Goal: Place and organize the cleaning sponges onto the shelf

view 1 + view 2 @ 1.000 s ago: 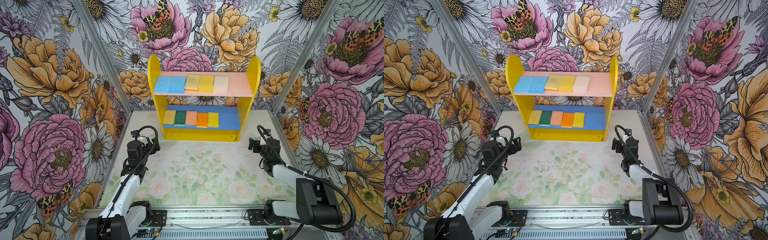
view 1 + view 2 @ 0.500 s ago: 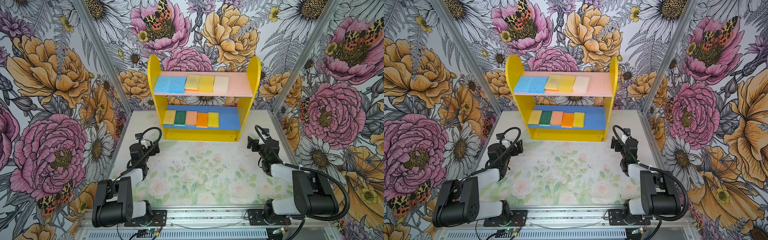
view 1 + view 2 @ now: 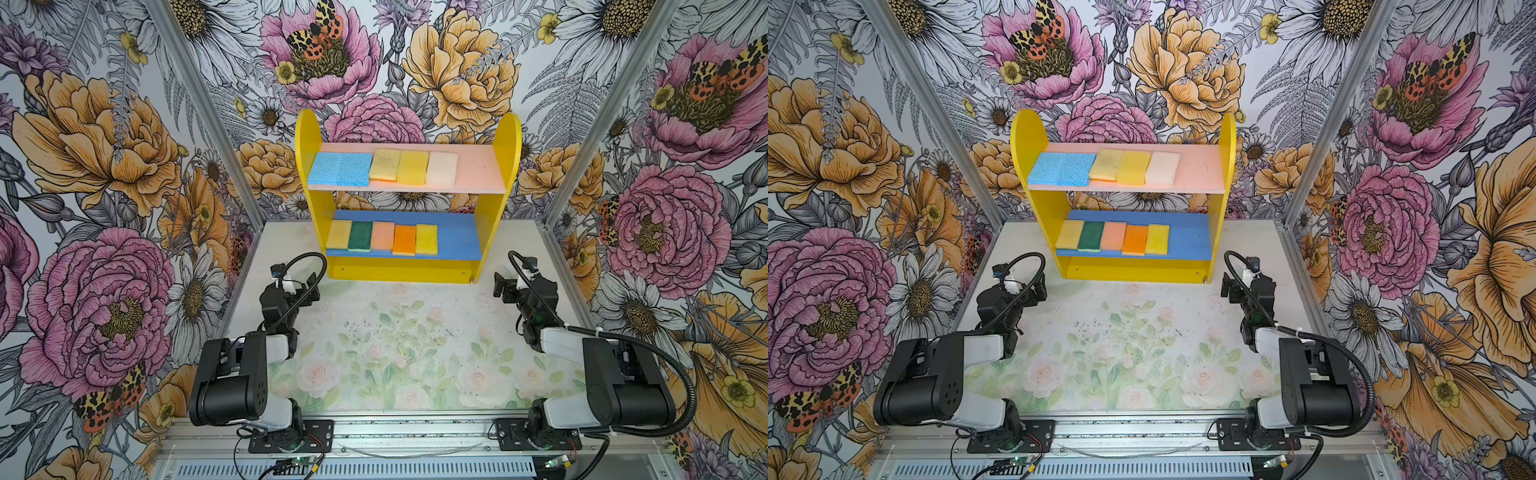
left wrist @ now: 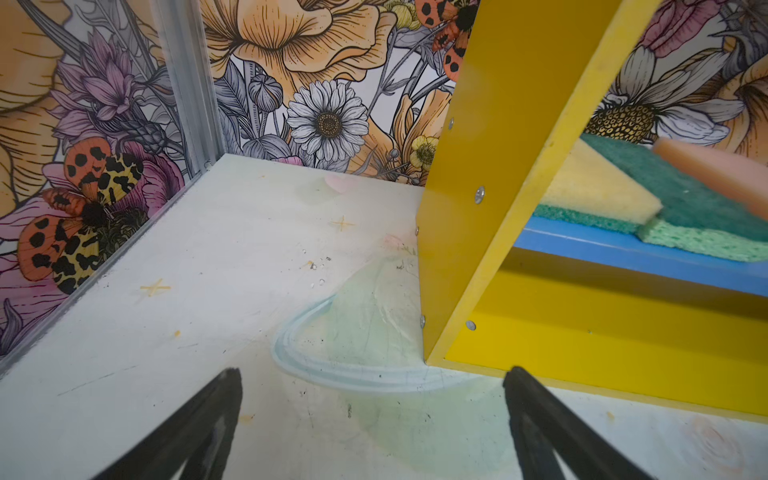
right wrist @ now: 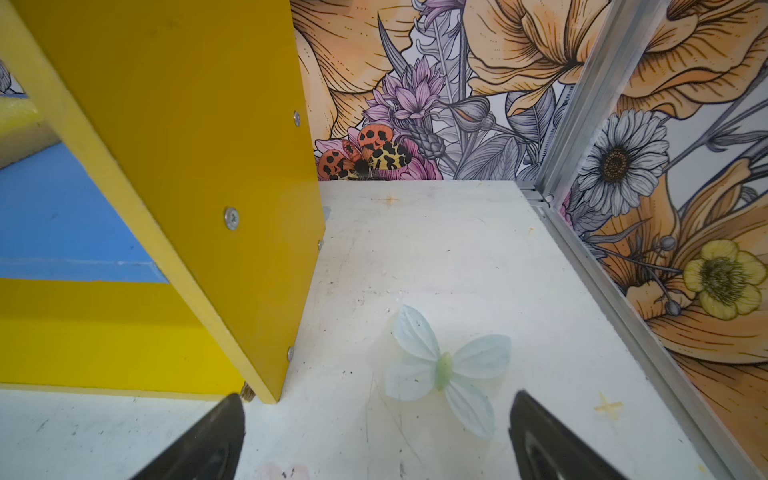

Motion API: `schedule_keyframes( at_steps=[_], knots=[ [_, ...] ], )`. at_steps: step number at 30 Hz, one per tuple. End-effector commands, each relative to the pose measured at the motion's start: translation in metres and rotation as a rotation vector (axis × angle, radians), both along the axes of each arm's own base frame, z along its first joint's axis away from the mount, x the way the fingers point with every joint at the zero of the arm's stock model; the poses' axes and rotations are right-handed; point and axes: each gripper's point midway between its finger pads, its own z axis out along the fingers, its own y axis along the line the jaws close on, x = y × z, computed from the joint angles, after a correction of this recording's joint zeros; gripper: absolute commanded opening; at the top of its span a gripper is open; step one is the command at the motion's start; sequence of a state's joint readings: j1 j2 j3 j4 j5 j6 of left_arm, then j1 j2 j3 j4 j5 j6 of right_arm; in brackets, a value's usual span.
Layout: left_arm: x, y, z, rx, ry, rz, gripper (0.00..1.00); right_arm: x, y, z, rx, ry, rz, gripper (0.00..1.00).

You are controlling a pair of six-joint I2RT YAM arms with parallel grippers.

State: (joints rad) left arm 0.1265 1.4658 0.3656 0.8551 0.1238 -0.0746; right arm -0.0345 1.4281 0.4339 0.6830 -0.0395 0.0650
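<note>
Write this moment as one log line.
coloured foam sponges: all on yellow two-tier wooden shelf | left gripper: open | right gripper: open

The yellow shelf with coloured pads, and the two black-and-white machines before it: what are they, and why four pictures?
The machines are two robot arms, the left arm and the right arm, each ending in open jaws that hold nothing. Two pictures come from a camera pair overhead and show nearly the same whole scene. The other two come from a camera on each arm's wrist, looking past the black jaw tips toward the side panels of the shelf. The pads are cleaning sponges: five lie in a row on the pink upper board, five on the blue lower board. No sponge lies on the flowered table.
</note>
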Motion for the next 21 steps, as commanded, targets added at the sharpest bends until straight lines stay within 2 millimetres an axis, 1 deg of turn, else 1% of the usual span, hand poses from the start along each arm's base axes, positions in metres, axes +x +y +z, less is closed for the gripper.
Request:
schedule_keyframes(
  at_steps=[1, 7, 12, 19, 21],
  knots=[
    [0.000, -0.002, 0.009, 0.024, -0.044, 0.005, 0.99, 0.001, 0.000, 0.003, -0.003, -0.024, 0.008, 1.00],
    [-0.001, -0.004, 0.005, 0.048, -0.047, 0.019, 0.99, -0.001, 0.000, 0.001, -0.006, -0.038, 0.007, 0.99],
    [0.002, -0.010, -0.004, 0.067, -0.043, 0.003, 0.99, -0.003, 0.000, 0.000, -0.006, -0.059, 0.005, 0.99],
    [0.002, -0.007, -0.005, 0.065, -0.042, 0.020, 0.99, -0.005, 0.000, -0.002, -0.010, -0.073, 0.005, 1.00],
    [0.004, -0.001, -0.006, 0.059, -0.031, 0.063, 0.99, -0.006, 0.000, -0.004, -0.010, -0.079, 0.005, 0.99]
  ],
)
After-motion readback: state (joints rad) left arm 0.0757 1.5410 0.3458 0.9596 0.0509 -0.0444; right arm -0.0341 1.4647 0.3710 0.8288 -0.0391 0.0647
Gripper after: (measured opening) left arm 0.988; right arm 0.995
